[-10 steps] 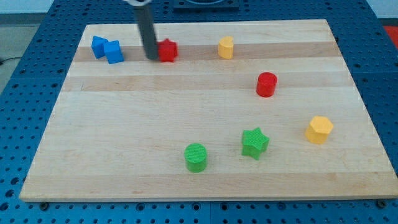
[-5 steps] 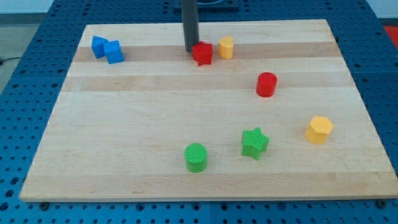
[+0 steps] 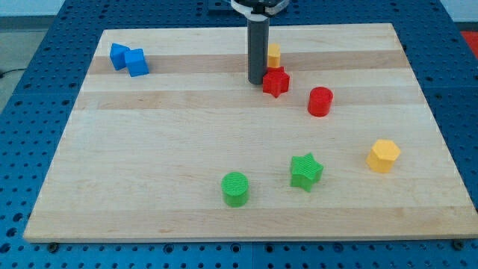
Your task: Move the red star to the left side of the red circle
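The red star [image 3: 275, 82] lies on the wooden board [image 3: 149, 149], in the upper middle of the view. My tip [image 3: 256, 81] touches the star's left side. The red circle [image 3: 320, 101], a short cylinder, stands to the right of the star and a little lower, with a small gap between them. A yellow block [image 3: 274, 54] sits just above the star, partly hidden behind the rod.
Two blue blocks [image 3: 128, 59] sit together at the upper left. A green cylinder [image 3: 235, 188] and a green star [image 3: 306, 172] lie near the bottom middle. A yellow hexagonal block [image 3: 384, 156] lies at the right.
My tip has pushed the red star from the upper left-middle to the right and downward, past the yellow block, toward the red circle. The other blocks have not moved.
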Robot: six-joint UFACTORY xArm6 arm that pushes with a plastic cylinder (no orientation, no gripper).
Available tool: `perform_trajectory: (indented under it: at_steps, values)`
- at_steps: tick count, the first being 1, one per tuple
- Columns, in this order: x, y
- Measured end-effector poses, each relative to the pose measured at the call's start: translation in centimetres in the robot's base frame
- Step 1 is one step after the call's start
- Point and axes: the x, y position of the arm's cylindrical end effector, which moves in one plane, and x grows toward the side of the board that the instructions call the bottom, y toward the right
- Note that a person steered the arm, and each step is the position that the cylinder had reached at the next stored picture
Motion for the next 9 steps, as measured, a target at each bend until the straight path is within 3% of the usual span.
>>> perform_trajectory:
  at_steps: [1,4,9]
  values:
    - [-0.3,1.1]
    - [8.3,5.5]
    - [9.0,7.5]
